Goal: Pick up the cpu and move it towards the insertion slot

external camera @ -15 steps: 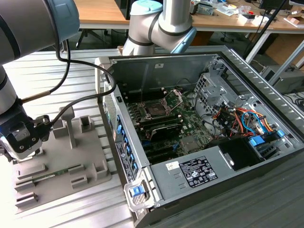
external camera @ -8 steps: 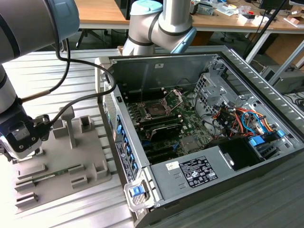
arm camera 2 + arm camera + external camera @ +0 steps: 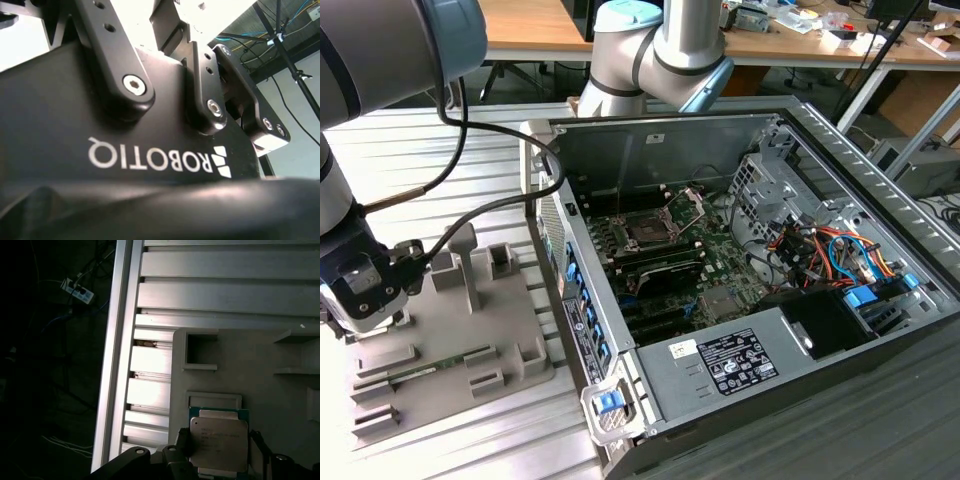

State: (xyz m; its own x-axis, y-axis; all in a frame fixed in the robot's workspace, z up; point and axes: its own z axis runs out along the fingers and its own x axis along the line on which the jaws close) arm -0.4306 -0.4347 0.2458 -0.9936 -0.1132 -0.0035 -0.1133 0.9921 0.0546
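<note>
The cpu [image 3: 218, 440], a small square chip with a pale metal top and a green edge, lies at the edge of the grey fixture plate [image 3: 260, 370] in the first wrist view. My gripper [image 3: 219, 446] straddles it, with one dark finger [image 3: 181, 442] against one side and the other finger against the opposite side, shut on it. In the exterior view the gripper [image 3: 360, 300] hangs low at the left end of that fixture plate [image 3: 470, 330]. The insertion slot [image 3: 645, 228] is a dark square socket inside the open computer case, with its metal bracket [image 3: 695, 205] hinged up.
The open computer case [image 3: 740, 300] lies to the exterior view's right of the fixture, its tall side wall [image 3: 575, 300] between the two. A green memory stick [image 3: 430, 368] lies on the fixture. Upright grey posts [image 3: 465, 265] stand on the plate. The ribbed aluminium table [image 3: 225, 295] ends close by.
</note>
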